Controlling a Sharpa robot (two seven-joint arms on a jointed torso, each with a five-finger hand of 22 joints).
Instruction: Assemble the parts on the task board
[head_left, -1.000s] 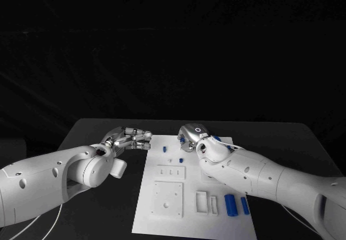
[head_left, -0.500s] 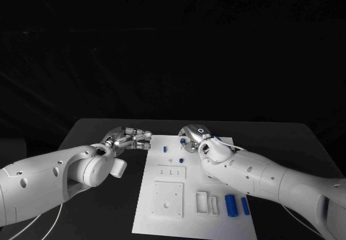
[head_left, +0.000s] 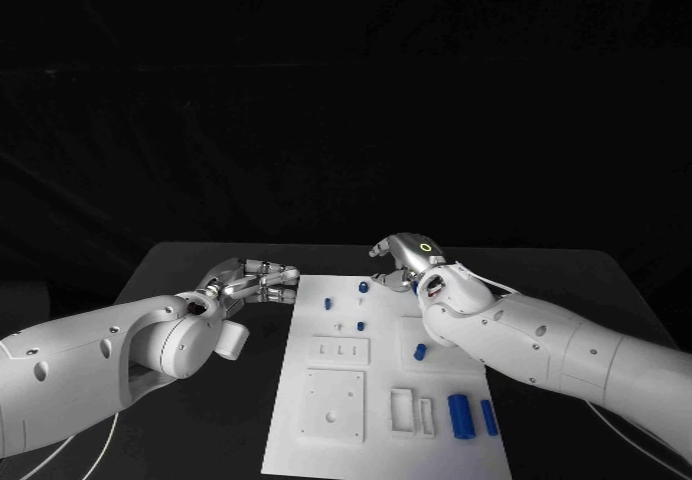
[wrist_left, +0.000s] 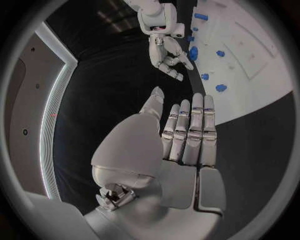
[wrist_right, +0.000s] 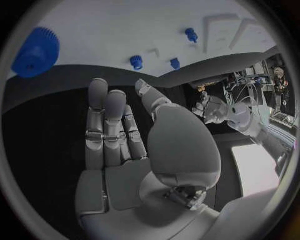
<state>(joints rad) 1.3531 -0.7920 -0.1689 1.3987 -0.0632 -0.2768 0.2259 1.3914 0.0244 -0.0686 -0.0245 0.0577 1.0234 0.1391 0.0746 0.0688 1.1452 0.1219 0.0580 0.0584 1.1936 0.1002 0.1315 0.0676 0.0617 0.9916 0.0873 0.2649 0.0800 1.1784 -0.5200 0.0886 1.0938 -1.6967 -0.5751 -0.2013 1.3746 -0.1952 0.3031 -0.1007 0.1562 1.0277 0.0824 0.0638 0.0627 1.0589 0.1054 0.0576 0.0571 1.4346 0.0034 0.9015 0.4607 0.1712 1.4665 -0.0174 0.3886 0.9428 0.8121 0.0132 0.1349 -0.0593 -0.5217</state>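
Right hand (head_left: 400, 256) has lifted off toward 2 o'clock, released, empty. A blue part (head_left: 420, 351) now shows on the board (head_left: 325, 440). Left hand (head_left: 257, 281) idle, empty.

The black table (head_left: 188, 262) carries the white task board (head_left: 378, 440) at its middle; small blue parts (head_left: 462, 412) lie on that board.

Left hand (head_left: 257, 279) empty, fingers straight and together; right hand (head_left: 400, 257) raised, empty, fingers extended.
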